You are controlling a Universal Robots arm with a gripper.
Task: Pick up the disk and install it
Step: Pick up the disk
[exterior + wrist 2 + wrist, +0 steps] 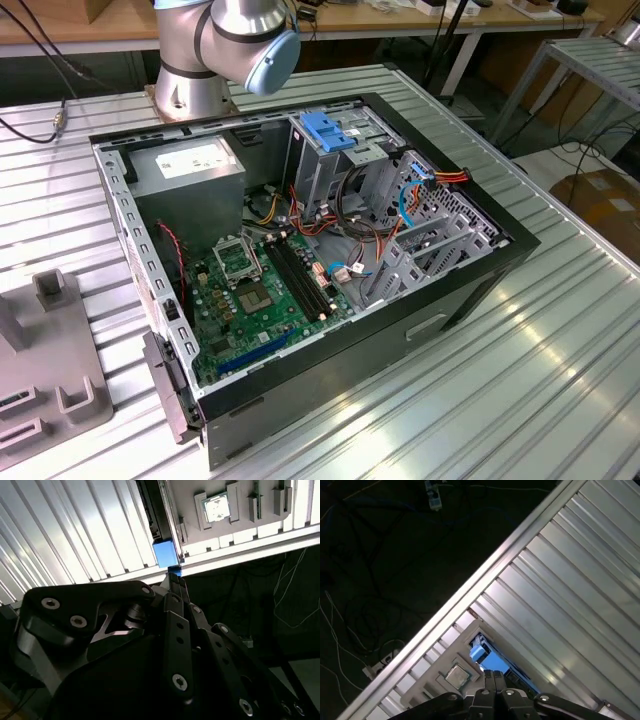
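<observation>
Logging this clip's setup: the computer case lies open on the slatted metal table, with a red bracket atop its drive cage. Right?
Not red: the exterior view shows the bracket atop the drive cage is blue. The computer case does lie open on the slatted metal table.

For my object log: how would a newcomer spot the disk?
On the ribbed metal table lies a grey fixture tray. The disk sits along its side, near the square chip; only it has a bright blue end tab.
</observation>
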